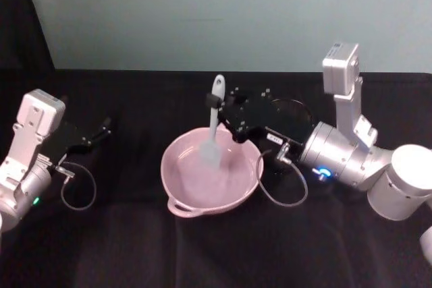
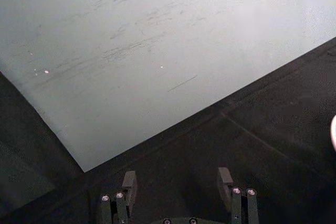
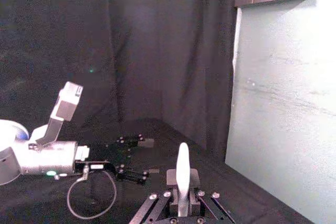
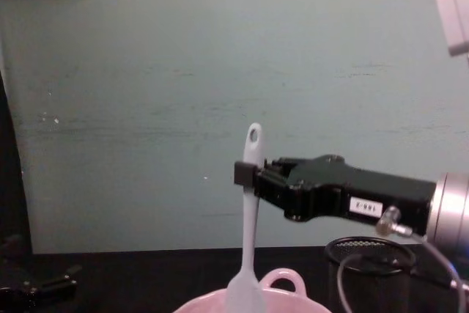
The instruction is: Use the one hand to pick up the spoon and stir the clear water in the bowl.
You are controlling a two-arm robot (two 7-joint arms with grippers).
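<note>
The pale pink bowl point(image 1: 166, 173) sits at the table's middle; its loop handle point(image 4: 282, 281) shows in the chest view. The white spoon point(image 1: 214, 123) stands nearly upright, its blade down inside the bowl and its holed handle end on top. My right gripper point(image 1: 216, 102) reaches in from the right and is shut on the spoon's handle point(image 4: 251, 203) just below the hole. In the right wrist view the handle point(image 3: 182, 169) rises between the closed fingers. My left gripper point(image 1: 101, 130) rests parked at the far left, open point(image 2: 177, 184) with nothing in it.
A black wire-mesh cup point(image 4: 366, 263) stands behind and to the right of the bowl, under my right wrist point(image 1: 334, 156). A pale green wall point(image 1: 223, 11) bounds the table at the back. Black cloth point(image 1: 216, 254) covers the table.
</note>
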